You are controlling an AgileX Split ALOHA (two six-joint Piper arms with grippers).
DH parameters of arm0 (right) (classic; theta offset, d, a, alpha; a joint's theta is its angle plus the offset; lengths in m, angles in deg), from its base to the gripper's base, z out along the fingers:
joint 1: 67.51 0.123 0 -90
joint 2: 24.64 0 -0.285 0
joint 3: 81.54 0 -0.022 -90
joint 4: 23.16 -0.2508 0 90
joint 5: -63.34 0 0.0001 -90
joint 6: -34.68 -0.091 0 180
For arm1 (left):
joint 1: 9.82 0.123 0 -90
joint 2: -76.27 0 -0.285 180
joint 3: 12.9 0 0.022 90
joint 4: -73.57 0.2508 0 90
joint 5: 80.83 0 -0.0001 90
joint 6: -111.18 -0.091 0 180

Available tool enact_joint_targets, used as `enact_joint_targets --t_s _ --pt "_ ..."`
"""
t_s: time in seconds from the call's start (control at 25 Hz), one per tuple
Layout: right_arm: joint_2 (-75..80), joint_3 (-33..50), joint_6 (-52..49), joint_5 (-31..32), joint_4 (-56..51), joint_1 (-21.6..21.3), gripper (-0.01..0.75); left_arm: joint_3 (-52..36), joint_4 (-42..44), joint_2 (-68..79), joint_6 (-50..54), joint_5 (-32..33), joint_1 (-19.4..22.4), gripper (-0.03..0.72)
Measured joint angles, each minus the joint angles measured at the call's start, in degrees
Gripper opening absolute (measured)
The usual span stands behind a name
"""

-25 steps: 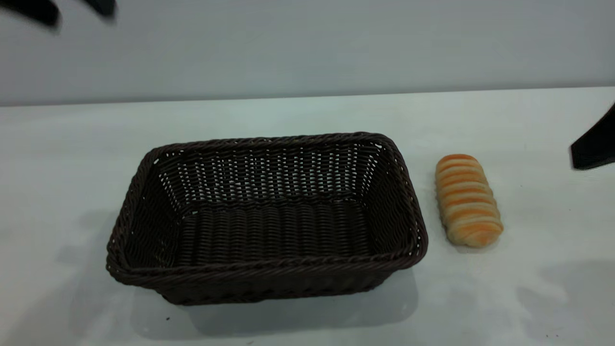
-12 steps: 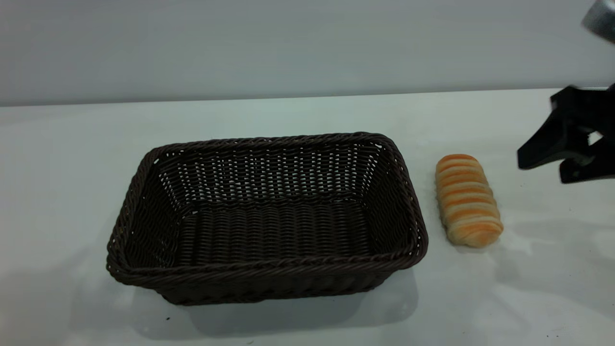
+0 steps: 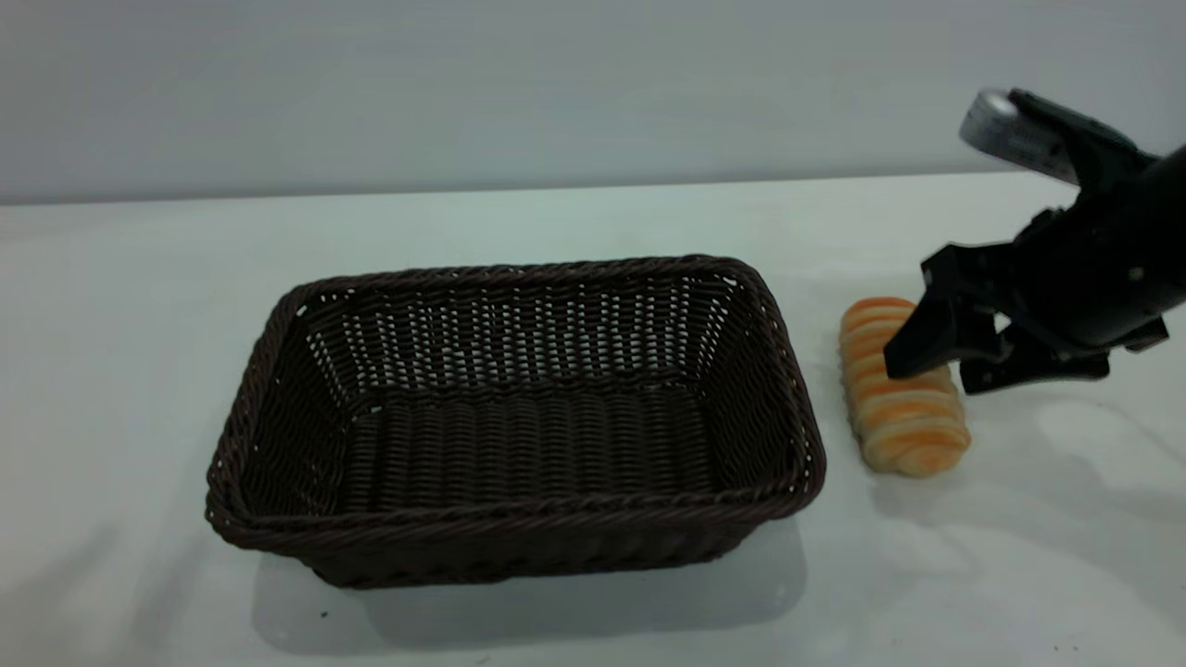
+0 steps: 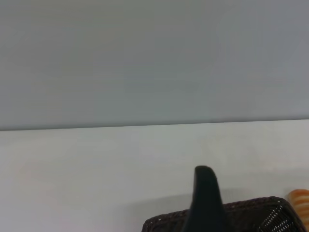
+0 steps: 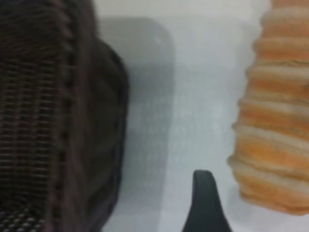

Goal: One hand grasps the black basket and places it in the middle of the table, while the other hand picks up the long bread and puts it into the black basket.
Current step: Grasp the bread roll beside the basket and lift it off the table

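The black basket stands empty on the white table, left of centre. The long bread lies on the table just right of it. My right gripper is open, low over the bread's far half, with one finger over it and the other off its right side in the exterior view. In the right wrist view, one finger sits between the basket wall and the bread. My left gripper is out of the exterior view. Its wrist view shows one finger with nothing against it, above the basket rim, and the bread's end.
A plain grey wall runs behind the table's far edge. Bare tabletop lies left of the basket, in front of it and right of the bread.
My right gripper has come in from the right edge, leftwards and down, to the bread. My left gripper, seen at the top left a second ago, has left the exterior view.
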Motion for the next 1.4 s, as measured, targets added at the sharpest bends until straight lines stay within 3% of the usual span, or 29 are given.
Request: enact_joint_targets --t_s 0.64,0.76,0.92,0.96,1.08,1.4 --pt "10.5 -5.4 1.8 1.1 -2.1 0.0 0.520 0.0 0.0 -5.0 -0.5 3.0 0.0 0.594" --pt "11.2 -5.6 1.8 0.8 -2.4 0.0 0.427 0.0 0.0 -5.0 -0.5 3.0 0.0 0.591" --pt "11.7 -5.6 1.8 -0.3 -2.4 0.0 0.119 0.0 0.0 -5.0 -0.5 3.0 0.0 0.588" --pt "11.7 -5.6 1.8 -0.4 -2.4 -0.1 0.081 0.0 0.0 -5.0 -0.5 3.0 0.0 0.588" --pt "11.8 -5.6 1.8 -0.4 -2.4 -0.1 0.041 0.0 0.0 -5.0 -0.6 3.0 0.0 0.586" --pt "2.1 -6.3 1.7 -0.6 2.0 0.0 0.033 0.0 0.0 -5.0 -0.6 3.0 0.0 0.586"
